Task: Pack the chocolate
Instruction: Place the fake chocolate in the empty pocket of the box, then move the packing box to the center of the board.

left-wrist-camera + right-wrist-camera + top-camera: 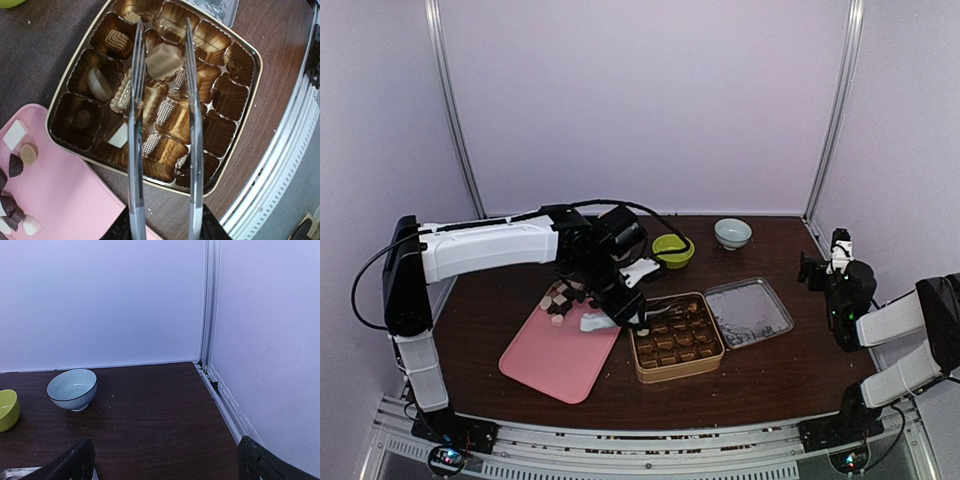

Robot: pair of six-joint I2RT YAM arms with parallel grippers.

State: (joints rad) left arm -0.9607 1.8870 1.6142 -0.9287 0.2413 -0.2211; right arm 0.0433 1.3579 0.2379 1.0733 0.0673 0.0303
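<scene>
Our left gripper [166, 231] is clamped on the handle end of the tongs [134, 150], whose two blades stand apart and reach out over the tin [227, 100]. Our right gripper [166, 452] hangs far off by the wall, jaws wide and empty. The chocolate [558, 298] is split. A loose cluster of dark, tan and white pieces lies on the tray [65, 200] just beside the tin, and a few pieces sit in the cups [240, 62]. One cream piece [162, 62] shows between the blades near their tips. It looks blurred, and we cannot tell whether it is pinched, dropping or resting in a cup. We judge these pieces to be very light and rigid but easy to mark or chip. Their smooth, rounded faces would let thin metal blades slide off. We would take each piece across its widest flat sides, low and near its middle. The blades should close only until the piece stops shifting, since a harder squeeze could flick it out sideways or dent it. The pointed dark ones look trickiest, so we would grip them across the broad base and not the tip.
</scene>
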